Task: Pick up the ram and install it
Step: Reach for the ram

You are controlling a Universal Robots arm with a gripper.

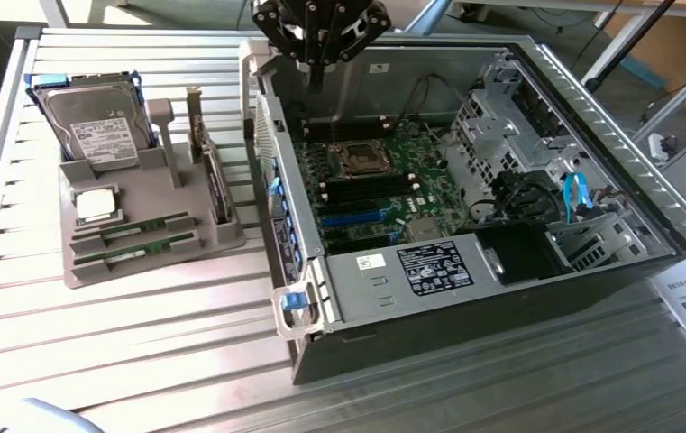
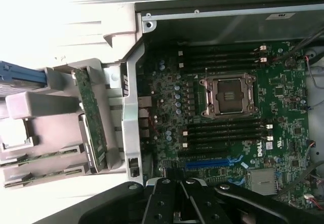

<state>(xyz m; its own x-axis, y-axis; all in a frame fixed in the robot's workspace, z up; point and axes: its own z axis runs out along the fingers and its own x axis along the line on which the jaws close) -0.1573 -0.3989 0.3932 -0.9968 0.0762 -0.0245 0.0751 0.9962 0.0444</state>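
Note:
Two green ram sticks lie flat in the front slots of the grey holder (image 1: pixel 138 194), the nearer ram (image 1: pixel 138 252) in front of the other ram (image 1: pixel 147 225); the wrist view shows them too (image 2: pixel 44 157) (image 2: pixel 46 176). My gripper (image 1: pixel 315 83) hangs high over the inside of the open computer case, well to the exterior view's right of the holder. Its black fingers (image 2: pixel 172 198) are pressed together, shut, with nothing between them. Below it lies the green motherboard (image 2: pixel 172 107) with its black ram slots (image 2: pixel 225 133).
The holder also carries a silver hard drive (image 1: pixel 96 126), a square processor chip (image 1: pixel 96 206) and an upright green card (image 1: pixel 205 158). The motherboard has an open CPU socket (image 1: pixel 359 161). Cables and drive bays (image 1: pixel 535 198) crowd the case's right side. Everything stands on a slatted metal table (image 1: pixel 138 343).

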